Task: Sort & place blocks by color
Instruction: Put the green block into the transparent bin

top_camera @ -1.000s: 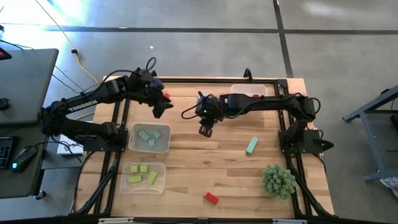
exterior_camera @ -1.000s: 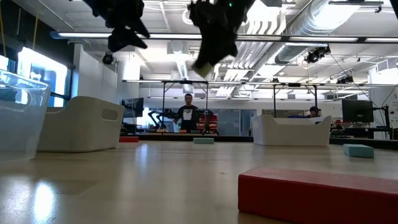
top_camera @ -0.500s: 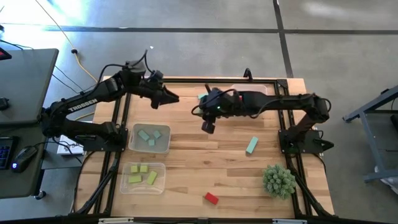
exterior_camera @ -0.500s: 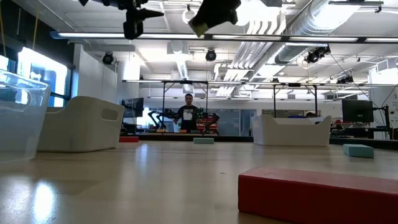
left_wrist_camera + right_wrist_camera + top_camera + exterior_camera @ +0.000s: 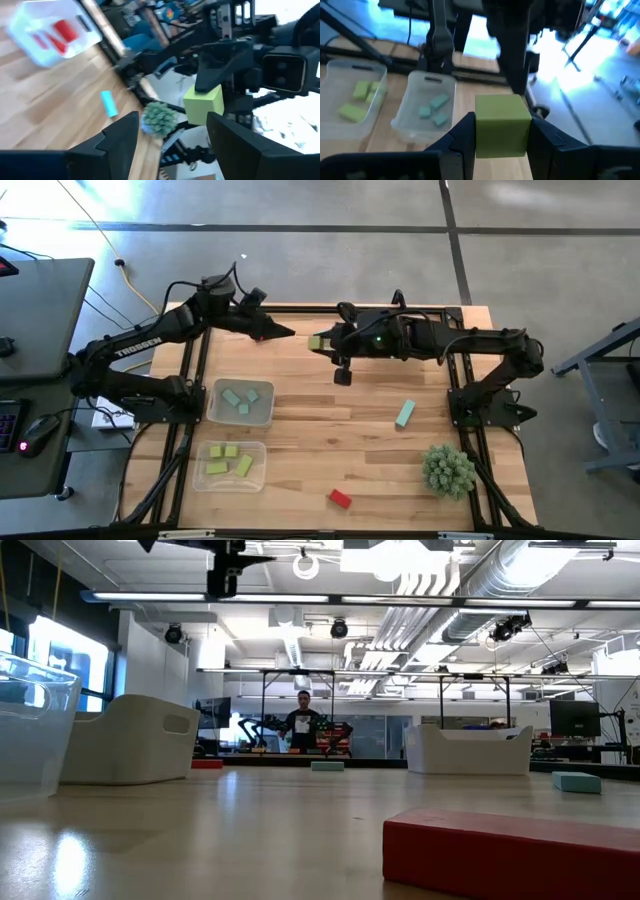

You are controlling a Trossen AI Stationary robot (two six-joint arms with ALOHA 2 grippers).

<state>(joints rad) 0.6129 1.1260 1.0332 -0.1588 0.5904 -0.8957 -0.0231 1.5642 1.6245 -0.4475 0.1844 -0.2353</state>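
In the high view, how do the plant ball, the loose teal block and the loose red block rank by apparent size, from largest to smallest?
1. Plant ball, clearly largest.
2. Teal block and red block: these two look about alike, the teal one perhaps slightly longer, so I do not rank them.

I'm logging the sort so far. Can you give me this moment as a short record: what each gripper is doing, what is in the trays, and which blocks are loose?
right gripper: shut on yellow-green cube, raised above the table's far side
left gripper: open, empty, facing the right gripper
teal tray: three teal blocks
yellow-green tray: yellow-green blocks
red tray: red blocks
loose: two teal blocks, two red blocks
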